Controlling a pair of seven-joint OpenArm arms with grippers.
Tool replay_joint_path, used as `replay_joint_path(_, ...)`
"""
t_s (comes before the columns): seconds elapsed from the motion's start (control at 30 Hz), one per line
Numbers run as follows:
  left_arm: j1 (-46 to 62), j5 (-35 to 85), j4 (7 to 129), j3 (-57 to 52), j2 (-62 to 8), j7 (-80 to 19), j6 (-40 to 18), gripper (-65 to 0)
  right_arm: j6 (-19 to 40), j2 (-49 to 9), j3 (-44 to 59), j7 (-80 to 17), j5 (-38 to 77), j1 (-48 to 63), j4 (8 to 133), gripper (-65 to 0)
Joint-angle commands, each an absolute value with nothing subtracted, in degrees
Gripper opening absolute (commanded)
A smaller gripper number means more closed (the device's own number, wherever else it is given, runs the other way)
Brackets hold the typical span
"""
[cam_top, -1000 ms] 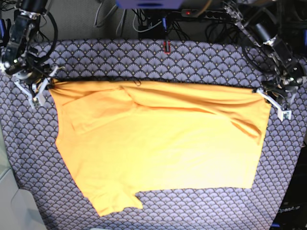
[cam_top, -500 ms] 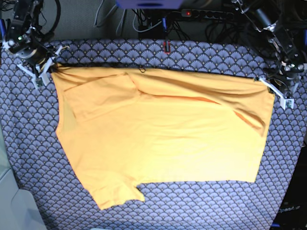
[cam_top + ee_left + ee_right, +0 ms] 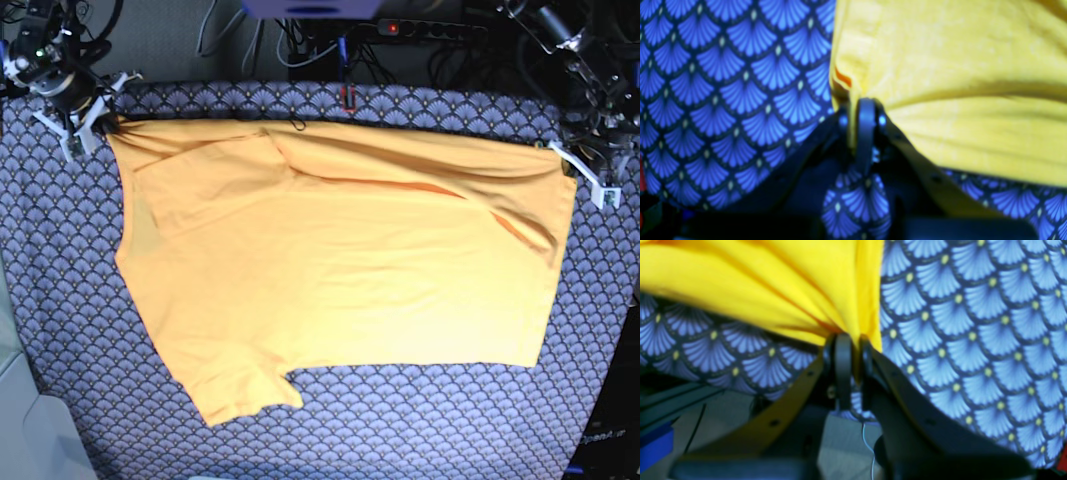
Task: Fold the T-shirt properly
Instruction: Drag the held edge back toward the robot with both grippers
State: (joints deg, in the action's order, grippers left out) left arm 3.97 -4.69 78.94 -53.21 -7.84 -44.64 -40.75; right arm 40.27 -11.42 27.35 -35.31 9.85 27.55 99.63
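- Both far corners of the T-shirt [image 3: 340, 270] carried farther back across the table cloth [image 3: 60, 340] than a second ago; far edge now close to the cloth's far border, where before it lay well short of it.
- Right gripper [image 3: 88, 125], at the far left of the base view, closed tight on the shirt's far-left corner; in its wrist view, jaws pinched on a gathered tuck of yellow fabric [image 3: 853, 340].
- Left gripper [image 3: 575, 165], at the far right, likewise clamped on the far-right corner; cloth bunched between the closed jaws in its wrist view [image 3: 853, 110].
- Shirt spread across the middle of the table, one sleeve [image 3: 245, 395] at the near left lying flat, the other sleeve [image 3: 205, 185] folded over the body at the far left.
- Diagonal creases running in from the far-right corner, so fabric under tension there rather than relaxed.
- Judged meaning: a drag-and-flatten step, pulling the garment taut and square after a first fold; far side already folded over the body, so task at an early stage.
- Likely risk: uneven pull between the two corners skewing the hem or deepening the right-side wrinkles.
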Motion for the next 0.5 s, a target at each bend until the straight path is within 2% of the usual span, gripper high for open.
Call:
replay_joint_path(0.0, 5.93, -10.33, 78.55, -53.67, -8.31, -51.56, -40.0, -65.0, 40.0, -12.26, 28.26, -34.42, 9.63, 28.18, 100.62, -62.7)
replay_joint_path(0.47, 12.62, -10.33, 78.55, -53.93, -8.13, -51.03, -40.0, -65.0, 40.0, -12.18, 28.26, -31.69, 9.63, 30.46, 100.26, -62.7)
